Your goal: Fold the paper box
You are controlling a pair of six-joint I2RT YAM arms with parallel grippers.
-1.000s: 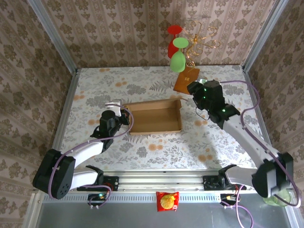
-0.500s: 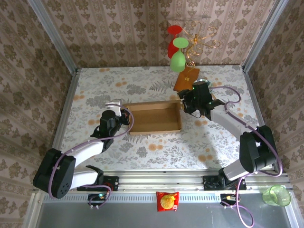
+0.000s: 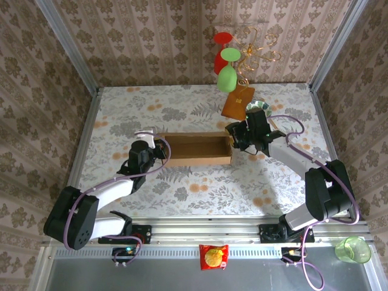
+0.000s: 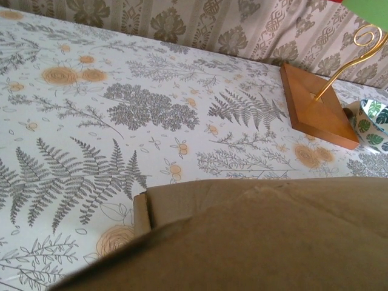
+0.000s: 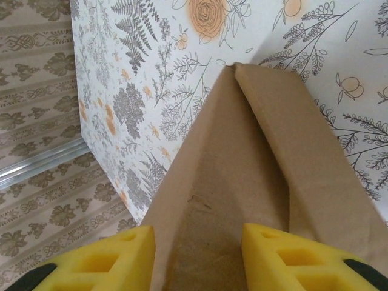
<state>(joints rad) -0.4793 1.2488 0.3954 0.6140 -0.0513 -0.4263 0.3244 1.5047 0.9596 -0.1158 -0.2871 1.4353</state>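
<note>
Lying at the middle of the floral-patterned table (image 3: 182,188), the paper box (image 3: 197,151), a shallow rectangular tray of plain brown corrugated cardboard, is set with its long sides running left to right between the two arms. The left gripper (image 3: 159,149) is placed at the left end wall of the box and is fully closed. In the left wrist view brown cardboard lies directly beneath the camera, but whether a wall is pinched cannot be told. The right gripper (image 3: 235,139) is placed at the right end wall. In the right wrist view its yellow foam pads (image 5: 103,264) are seen astride a folded cardboard wall, the jaws standing partly apart with the cardboard filling the gap; whether the pads press on it cannot be told. Behind the right end of the box, the glossy orange-brown square base (image 3: 237,102) of a gold wire rack (image 3: 257,51) is located, with a green plastic glass (image 3: 227,77) and a red plastic glass (image 3: 222,58) hung on the rack. A leaf-patterned bowl (image 4: 374,118) is seen just beside the base.
</note>
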